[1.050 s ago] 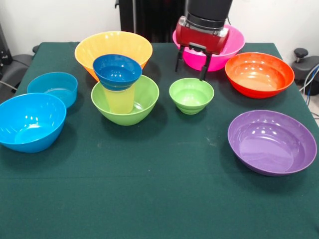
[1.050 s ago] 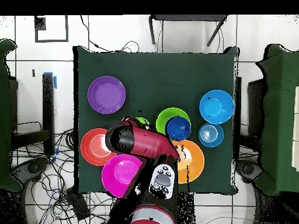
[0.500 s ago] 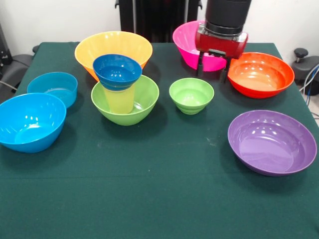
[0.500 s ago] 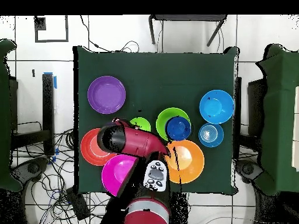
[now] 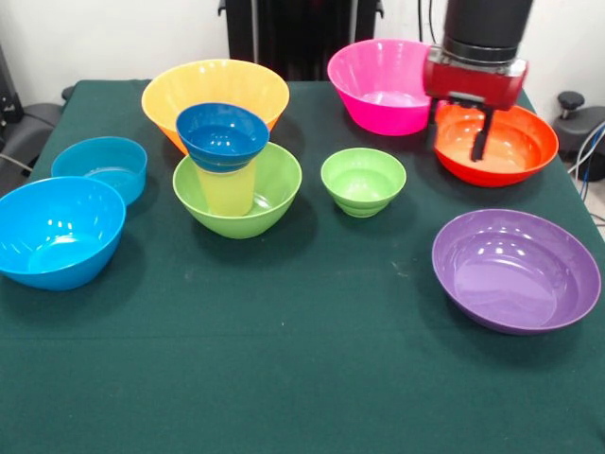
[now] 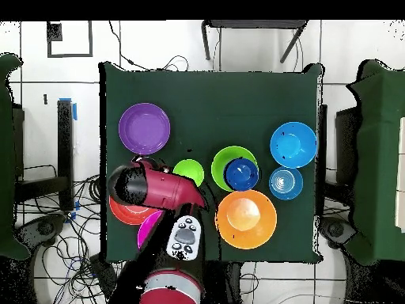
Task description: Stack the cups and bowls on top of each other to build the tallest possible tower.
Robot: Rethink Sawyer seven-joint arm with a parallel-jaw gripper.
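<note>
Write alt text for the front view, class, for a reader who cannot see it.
A red and black robot claw hangs open over a glossy red-orange plastic bowl on a green table. To the left, a dark blue bowl tops a pale yellow ribbed tumbler standing in a lime-green bowl. Other loose bowls lie around.

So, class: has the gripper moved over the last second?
Yes. In the front view the gripper has shifted rightward, from beside the pink bowl to over the red-orange bowl.
</note>
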